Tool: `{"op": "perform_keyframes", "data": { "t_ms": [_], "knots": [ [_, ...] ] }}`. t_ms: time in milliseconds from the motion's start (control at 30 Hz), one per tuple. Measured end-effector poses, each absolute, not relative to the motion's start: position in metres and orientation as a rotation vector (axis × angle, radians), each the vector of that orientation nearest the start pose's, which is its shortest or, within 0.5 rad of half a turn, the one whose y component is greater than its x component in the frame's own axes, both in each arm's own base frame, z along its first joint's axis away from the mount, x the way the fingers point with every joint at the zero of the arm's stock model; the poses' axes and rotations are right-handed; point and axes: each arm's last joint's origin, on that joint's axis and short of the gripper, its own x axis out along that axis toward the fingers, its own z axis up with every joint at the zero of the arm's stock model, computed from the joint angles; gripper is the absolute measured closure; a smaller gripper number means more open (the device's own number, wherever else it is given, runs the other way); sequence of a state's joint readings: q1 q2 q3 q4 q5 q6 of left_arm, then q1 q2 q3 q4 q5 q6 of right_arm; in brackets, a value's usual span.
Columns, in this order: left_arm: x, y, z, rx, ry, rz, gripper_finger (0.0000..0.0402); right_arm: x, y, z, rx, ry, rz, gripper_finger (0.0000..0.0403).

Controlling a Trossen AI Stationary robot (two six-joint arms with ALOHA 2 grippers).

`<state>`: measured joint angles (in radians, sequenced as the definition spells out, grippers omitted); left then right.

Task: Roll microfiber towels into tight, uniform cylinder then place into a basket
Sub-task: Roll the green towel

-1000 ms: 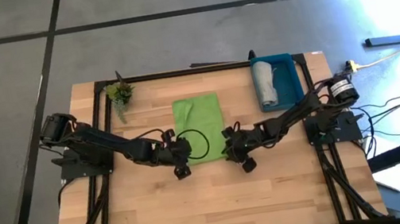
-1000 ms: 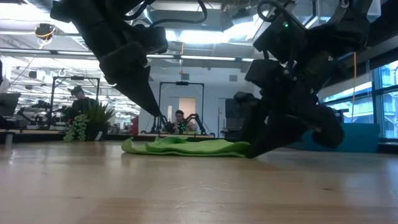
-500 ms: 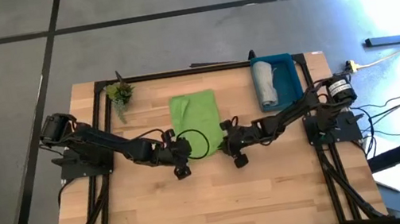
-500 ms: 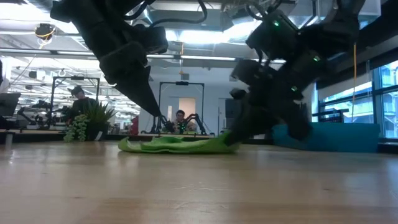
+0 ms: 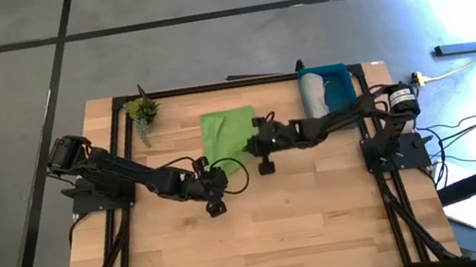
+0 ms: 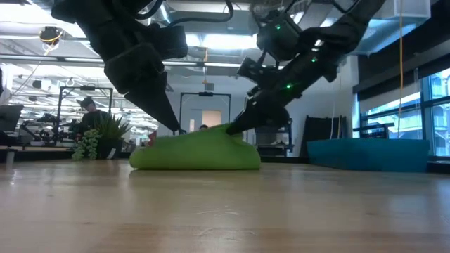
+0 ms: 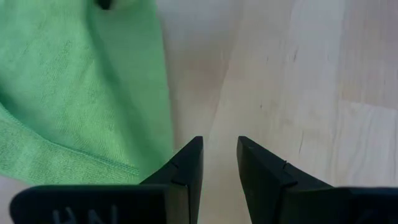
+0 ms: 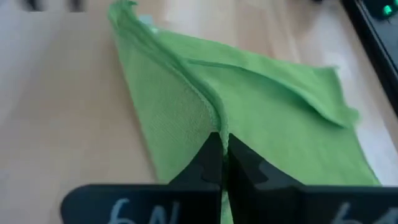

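Observation:
The bright green towel (image 5: 227, 133) lies on the wood at the middle of the table, and its near right part is raised into a hump in the low view (image 6: 197, 151). My right gripper (image 5: 256, 140) is shut on that raised part. My left gripper (image 5: 214, 177) hovers low by the towel's near left edge (image 7: 124, 165), a little open and empty. The light grey towel (image 5: 315, 100) lies rolled in the blue basket (image 5: 340, 88) at the far right. My right gripper pinches a raised ridge of the green towel (image 8: 214, 121) between its two shut fingers (image 8: 208, 158), at the towel's near right part. The fingers slant down from the right (image 6: 235, 126). The held part is lifted off the table. The rest of the towel (image 8: 292, 118) lies on the wood.
A small green plant sprig (image 5: 143, 112) lies at the far left corner. Black frame rails (image 5: 212, 87) run along the table's far edge and sides. Bare wood (image 5: 264, 235) fills the near half of the table.
My right gripper has gone up and toward the table's far edge and a little left, and has shut on the green towel. The towel's near right part has been lifted off the wood and drawn over the rest, so the flat cloth now stands up in a hump.

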<state>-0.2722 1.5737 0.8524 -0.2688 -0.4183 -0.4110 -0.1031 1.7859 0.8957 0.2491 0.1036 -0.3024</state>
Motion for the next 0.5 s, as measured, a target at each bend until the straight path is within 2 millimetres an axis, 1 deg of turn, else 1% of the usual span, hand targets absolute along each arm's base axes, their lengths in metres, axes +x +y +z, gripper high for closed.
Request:
{"op": "perform_keyframes", "data": {
  "t_ms": [167,267,367,500],
  "knots": [
    [0.288,-0.068,0.172,-0.045,0.881,0.32,0.0312,0.348,-0.069,0.151,-0.169,0.676,-0.21,0.0397],
    [0.288,-0.068,0.172,-0.044,0.882,0.321,0.0312,0.343,-0.083,0.149,-0.106,0.698,-0.277,0.0397],
    [0.288,-0.068,0.172,-0.044,0.882,0.32,0.0312,0.339,-0.091,0.147,-0.087,0.726,-0.322,0.0398],
    [0.288,-0.068,0.172,-0.044,0.883,0.321,0.0312,0.338,-0.097,0.147,-0.031,0.718,-0.362,0.0398]
  ]
}}
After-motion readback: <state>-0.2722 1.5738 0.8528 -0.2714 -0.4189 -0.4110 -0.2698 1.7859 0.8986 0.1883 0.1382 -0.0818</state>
